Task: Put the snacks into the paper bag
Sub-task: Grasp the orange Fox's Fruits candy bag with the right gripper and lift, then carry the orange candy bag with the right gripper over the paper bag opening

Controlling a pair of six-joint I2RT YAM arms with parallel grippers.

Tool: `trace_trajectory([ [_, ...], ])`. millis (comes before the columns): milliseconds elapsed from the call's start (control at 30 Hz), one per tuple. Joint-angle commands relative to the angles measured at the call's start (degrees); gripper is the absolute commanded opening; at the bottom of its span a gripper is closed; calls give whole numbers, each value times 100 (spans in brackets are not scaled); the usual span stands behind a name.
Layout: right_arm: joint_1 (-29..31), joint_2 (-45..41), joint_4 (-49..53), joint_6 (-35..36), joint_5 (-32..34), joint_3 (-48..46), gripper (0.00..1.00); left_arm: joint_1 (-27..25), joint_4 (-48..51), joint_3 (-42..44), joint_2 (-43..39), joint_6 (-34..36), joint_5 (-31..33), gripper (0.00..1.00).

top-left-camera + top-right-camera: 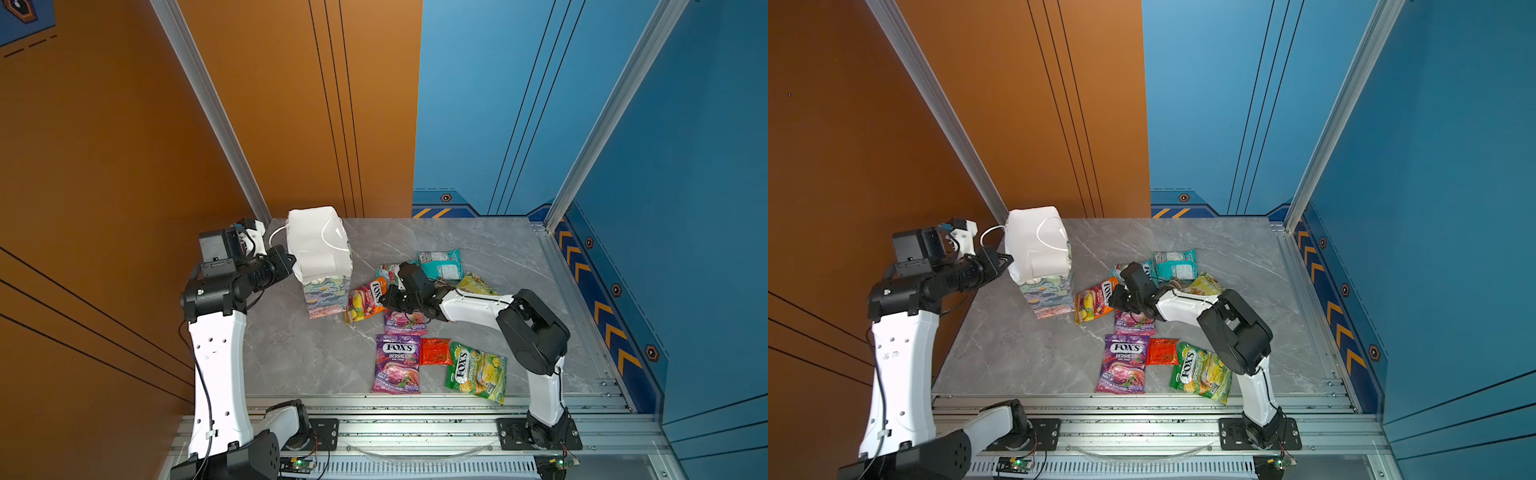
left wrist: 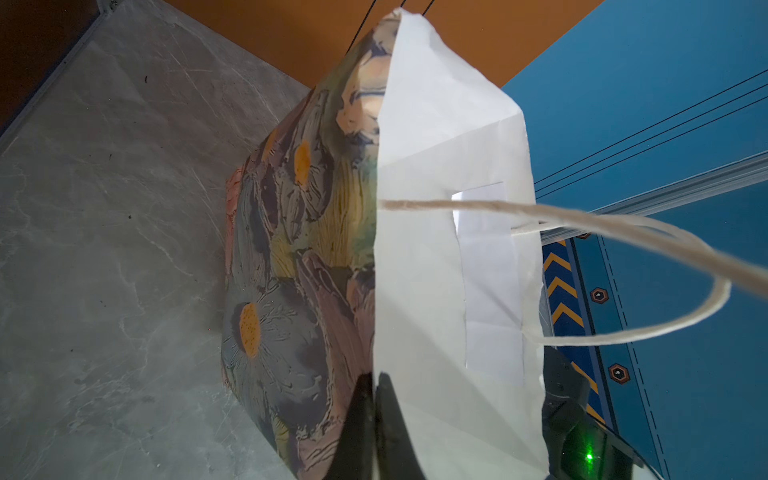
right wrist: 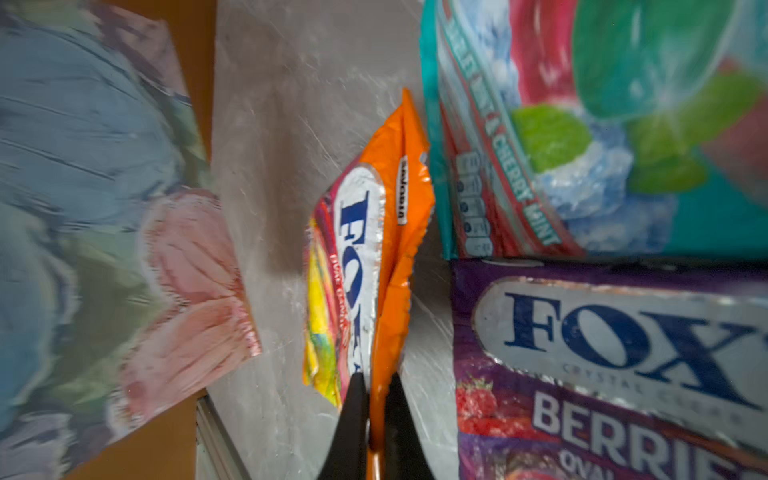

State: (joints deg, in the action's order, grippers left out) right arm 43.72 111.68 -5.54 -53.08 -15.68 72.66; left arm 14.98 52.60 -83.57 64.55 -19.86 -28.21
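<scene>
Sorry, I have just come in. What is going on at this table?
Two robot arms are packing snacks. The left gripper is shut on the rim of the paper bag, holding its mouth open. The right gripper is shut on the edge of the orange packet, close beside the bag. The other packets, such as the purple packet, lie on the table.

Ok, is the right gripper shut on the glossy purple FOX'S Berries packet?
No, the right gripper pinches the edge of the glossy orange FOX'S packet; the purple packet lies beside it, ungripped.
</scene>
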Motion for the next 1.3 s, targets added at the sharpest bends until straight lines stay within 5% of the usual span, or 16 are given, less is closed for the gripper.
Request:
trace_trajectory([
  [0, -103, -728, 437, 575, -136, 109, 0, 5, 140, 51, 31, 94, -216, 0],
  [767, -315, -3055, 2438, 1979, 1013, 466, 0, -723, 681, 158, 816, 551, -477, 0],
  [1267, 184, -2795, 2629, 2485, 1274, 2392, 0, -1151, 834, 18, 1163, 850, 313, 0],
])
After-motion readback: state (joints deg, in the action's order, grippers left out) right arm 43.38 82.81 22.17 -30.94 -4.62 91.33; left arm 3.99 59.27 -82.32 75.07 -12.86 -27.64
